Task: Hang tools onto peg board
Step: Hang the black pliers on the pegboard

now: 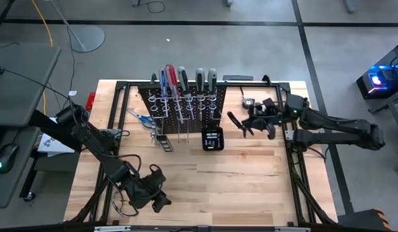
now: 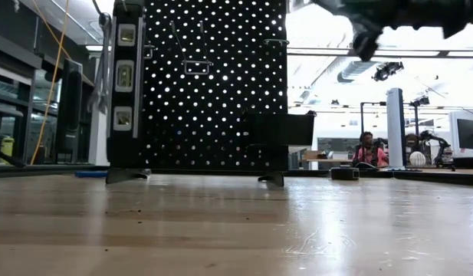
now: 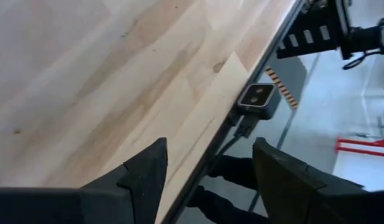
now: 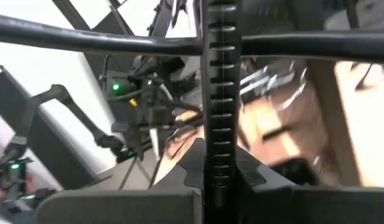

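While pinched tight in the right gripper (image 1: 253,122), held clear of the table (image 1: 250,180) just right of the peg board (image 1: 186,106): dark pliers (image 1: 236,122), likely gripped so for hooking. Screwdrivers (image 1: 179,80) crowding the rings; freer room toward the board's right edge. Near the front edge, left gripper (image 1: 159,198), spread, empty.

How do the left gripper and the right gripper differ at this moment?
The left gripper is low by the table's near edge, open and empty; the right gripper is up beside the peg board, shut on dark pliers. The left arm is moving; the right is at work. Both are dark and two-fingered.
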Controlling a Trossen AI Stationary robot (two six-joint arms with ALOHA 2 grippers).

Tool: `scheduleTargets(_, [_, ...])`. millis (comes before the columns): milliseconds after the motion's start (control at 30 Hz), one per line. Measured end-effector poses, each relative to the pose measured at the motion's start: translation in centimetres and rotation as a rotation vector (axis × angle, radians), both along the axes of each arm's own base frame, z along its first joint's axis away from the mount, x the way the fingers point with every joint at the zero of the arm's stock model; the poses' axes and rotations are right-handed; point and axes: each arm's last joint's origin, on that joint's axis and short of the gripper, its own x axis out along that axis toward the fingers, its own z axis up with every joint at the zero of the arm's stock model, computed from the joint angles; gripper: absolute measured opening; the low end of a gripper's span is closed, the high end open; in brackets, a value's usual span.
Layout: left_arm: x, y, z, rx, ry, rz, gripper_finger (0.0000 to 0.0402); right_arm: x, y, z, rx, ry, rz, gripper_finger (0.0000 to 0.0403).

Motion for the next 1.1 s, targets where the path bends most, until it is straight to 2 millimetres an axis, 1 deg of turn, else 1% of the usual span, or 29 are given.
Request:
scheduleTargets(100, [0.9, -0.5, -0.2, -0.029, -0.058, 0.005, 0.0216, -1.0, 1.3, 0.1, 0.063, 0.032, 0.017, 0.0015])
scheduleTargets(233, [3.5, -0.4, 0.0, -0.062, -0.236, 0.047, 0.0222, -1.7, 3.4, 0.4, 0.134, 0.033, 0.048, 0.0015])
scheduleTargets(300, [4.9, 0.3, 0.2, -0.060, -0.302, 0.057, 0.0228, -1.6, 4.5, 0.6, 0.160, 0.019, 0.045, 0.0015])
scheduleTargets(400, [6.8, 2.2, 1.3, -0.048, -0.425, 0.109, 0.0239, -1.2, 6.2, 1.1, 0.174, -0.037, 0.038, 0.0015])
scheduleTargets(567, [9.4, 5.2, 4.4, 0.002, -0.744, 0.227, 0.0254, 0.4, 9.1, 1.6, 0.199, -0.157, -0.019, 0.0015])
scheduleTargets(667, [10.2, 6.5, 6.1, 0.103, -0.859, 0.285, 0.0257, 1.4, 10.7, 1.8, 0.207, -0.206, -0.071, 0.0015])
scheduleTargets(767, [11.0, 7.4, 8.1, 0.227, -0.924, 0.322, 0.0258, 2.6, 12.2, 2.4, 0.187, -0.216, -0.111, 0.0015])
scheduleTargets(867, [11.5, 8.0, 9.8, 0.329, -0.965, 0.337, 0.0258, 4.0, 13.5, 3.5, 0.173, -0.209, -0.112, 0.0015])
scheduleTargets(1000, [11.9, 8.4, 11.4, 0.437, -0.999, 0.325, 0.0258, 5.9, 14.8, 4.6, 0.136, -0.174, -0.118, 0.0015])
scheduleTargets(1100, [11.9, 8.4, 11.9, 0.494, -1.007, 0.313, 0.0258, 6.8, 15.2, 5.5, 0.113, -0.148, -0.149, 0.0015])
